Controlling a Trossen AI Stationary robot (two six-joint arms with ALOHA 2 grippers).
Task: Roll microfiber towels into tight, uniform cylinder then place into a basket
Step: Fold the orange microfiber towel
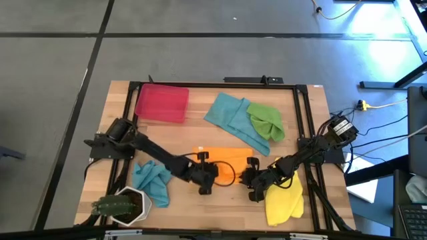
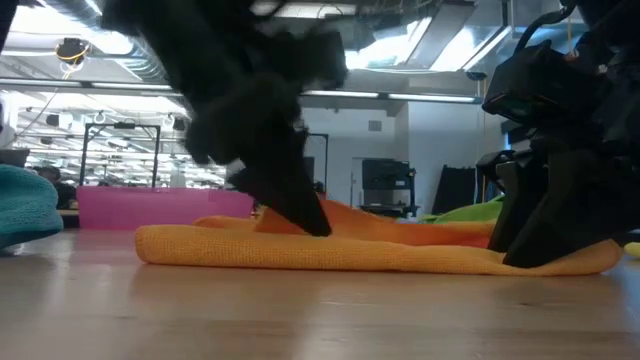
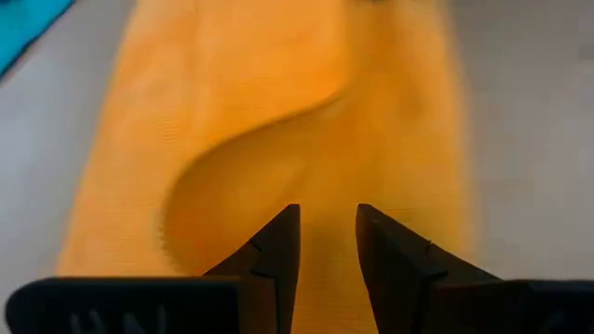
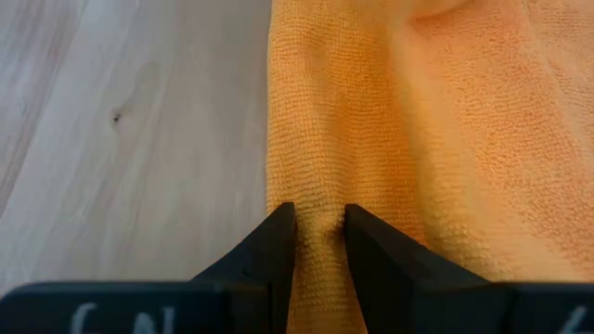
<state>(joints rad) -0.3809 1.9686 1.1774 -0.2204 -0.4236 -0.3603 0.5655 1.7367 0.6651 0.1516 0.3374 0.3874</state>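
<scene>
Orange towel (image 1: 223, 157) folded flat, mid-table, unrolled.

Orange towel (image 1: 223, 159), teal towels (image 1: 230, 117), green towel (image 1: 267, 120), yellow towel (image 1: 283, 200), red basket (image 1: 161, 103), dark pincers.

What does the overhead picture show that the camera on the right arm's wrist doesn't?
Only the overhead view shows the whole table: the red basket, the blue towel with the green towel on it, a second blue towel, the yellow towel, a potted plant, and the left hand at the orange towel's other end.

Only the wrist view shows the right hand pinching a fold of cloth between its fingers.

Both show the orange towel on the wooden table.
</scene>
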